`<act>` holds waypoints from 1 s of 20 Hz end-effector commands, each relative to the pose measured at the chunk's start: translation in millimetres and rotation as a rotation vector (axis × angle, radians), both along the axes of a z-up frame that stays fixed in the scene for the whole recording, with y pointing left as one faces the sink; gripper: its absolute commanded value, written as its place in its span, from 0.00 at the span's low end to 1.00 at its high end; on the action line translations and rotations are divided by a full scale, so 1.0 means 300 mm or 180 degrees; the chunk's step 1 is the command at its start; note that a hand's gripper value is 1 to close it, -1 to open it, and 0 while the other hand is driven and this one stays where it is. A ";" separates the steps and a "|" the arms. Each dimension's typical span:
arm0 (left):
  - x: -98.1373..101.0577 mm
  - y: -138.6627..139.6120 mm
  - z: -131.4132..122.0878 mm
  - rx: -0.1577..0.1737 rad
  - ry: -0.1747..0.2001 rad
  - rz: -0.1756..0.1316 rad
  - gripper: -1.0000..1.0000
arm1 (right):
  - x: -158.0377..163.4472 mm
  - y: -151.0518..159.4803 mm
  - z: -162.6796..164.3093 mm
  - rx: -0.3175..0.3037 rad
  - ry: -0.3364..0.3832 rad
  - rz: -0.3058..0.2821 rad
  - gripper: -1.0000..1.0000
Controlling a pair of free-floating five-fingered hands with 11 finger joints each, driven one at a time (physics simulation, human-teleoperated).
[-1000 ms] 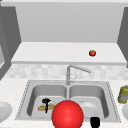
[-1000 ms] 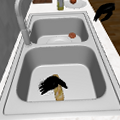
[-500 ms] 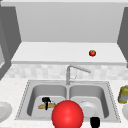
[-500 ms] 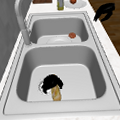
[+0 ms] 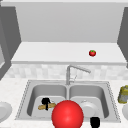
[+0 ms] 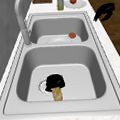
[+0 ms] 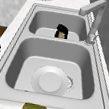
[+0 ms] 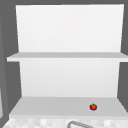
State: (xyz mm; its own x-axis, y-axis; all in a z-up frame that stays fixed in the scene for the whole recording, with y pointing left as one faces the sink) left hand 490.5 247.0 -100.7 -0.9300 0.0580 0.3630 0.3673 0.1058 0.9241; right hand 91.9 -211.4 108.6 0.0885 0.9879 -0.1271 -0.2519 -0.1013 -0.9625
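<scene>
My left hand (image 5: 45, 101) is down in the sink's left basin (image 5: 37, 91), fingers curled over the middle of a tan bread stick (image 5: 50, 106) lying on the basin floor. In the left side view the same hand (image 6: 55, 82) hides the stick's (image 6: 58, 94) far end beside the drain. The right side view shows this hand (image 7: 61, 30) in the far basin. My right hand (image 5: 95, 122) hangs in front of the sink's front rim with relaxed fingers, holding nothing; it also appears as a hand (image 6: 105, 11) over the wooden floor.
A white plate (image 5: 88, 108) lies in the right basin, with a small red thing (image 6: 72, 35) at its edge. A big red ball (image 5: 67, 115) sits low at the centre. The faucet (image 5: 72, 71) rises behind. A tomato (image 5: 92, 53) is on the shelf, and a yellow jar (image 5: 123, 94) stands at right.
The left hand's fingers, stretched out over the bread stick a second ago, have drawn in and curled round its middle. The right hand has not moved.
</scene>
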 end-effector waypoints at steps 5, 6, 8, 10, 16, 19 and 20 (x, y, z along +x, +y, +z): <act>-0.025 0.000 0.087 -0.0071 -0.0288 -0.0131 1.00 | 0.000 0.000 0.000 0.0000 0.0000 0.0000 0.50; -0.024 0.000 0.110 -0.0074 -0.0263 -0.0116 1.00 | 0.000 0.000 0.000 0.0000 0.0000 0.0000 0.50; -0.004 0.008 0.158 -0.0031 -0.0211 -0.0100 1.00 | 0.000 0.000 0.000 0.0000 0.0000 0.0000 0.50; 0.007 0.014 0.211 -0.0034 -0.0175 -0.0093 1.00 | 0.000 0.000 0.000 0.0000 0.0000 0.0000 0.50; 0.002 0.054 0.361 -0.0044 -0.0126 -0.0089 1.00 | 0.000 0.000 0.000 0.0000 0.0000 0.0000 0.50; 0.002 0.086 0.437 0.0026 -0.0142 -0.0067 1.00 | 0.000 0.000 0.000 0.0000 0.0000 0.0000 0.50; -0.005 0.100 0.460 0.0022 -0.0137 -0.0048 1.00 | 0.000 0.000 0.000 0.0000 0.0000 0.0000 0.50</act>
State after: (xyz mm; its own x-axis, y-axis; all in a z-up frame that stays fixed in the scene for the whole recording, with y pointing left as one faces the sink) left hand 490.7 266.3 14.5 -0.9385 0.0472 0.3420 0.3453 0.1241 0.9303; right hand 91.9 -211.4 108.6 0.0885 0.9879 -0.1271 -0.2519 -0.1013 -0.9625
